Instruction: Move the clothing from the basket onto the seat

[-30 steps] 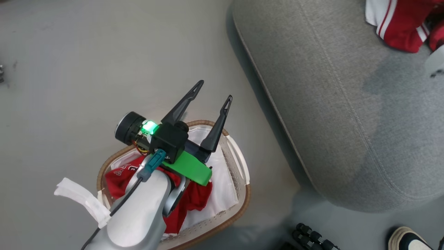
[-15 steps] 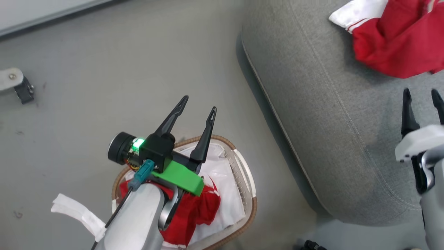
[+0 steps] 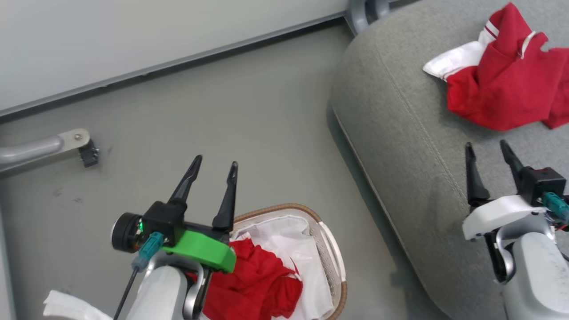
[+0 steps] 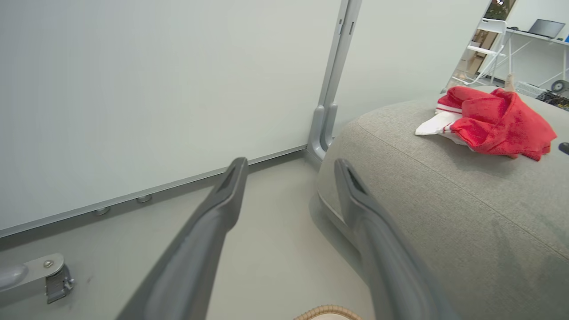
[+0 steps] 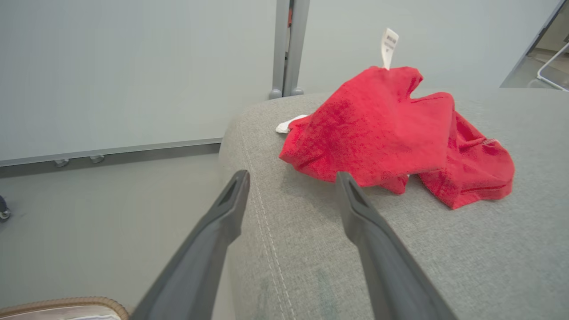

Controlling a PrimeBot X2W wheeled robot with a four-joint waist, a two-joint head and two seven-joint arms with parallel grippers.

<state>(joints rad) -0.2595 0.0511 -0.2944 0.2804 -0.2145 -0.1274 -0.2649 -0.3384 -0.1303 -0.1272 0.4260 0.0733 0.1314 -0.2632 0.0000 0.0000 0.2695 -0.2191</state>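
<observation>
I see the grey seat (image 3: 422, 186) on my right, far bigger than the white basket (image 3: 284, 207) standing on the floor (image 3: 244, 111) near its edge. One red jersey (image 3: 502, 93) lies crumpled on top of the seat. More red clothing (image 3: 253, 284) sits in the basket on the white liner (image 3: 306, 249). My left tool (image 3: 216, 160) hangs over the basket, fingers spread wide and empty. My right tool (image 3: 485, 143) hovers over the seat just short of the jersey, also wide and empty.
</observation>
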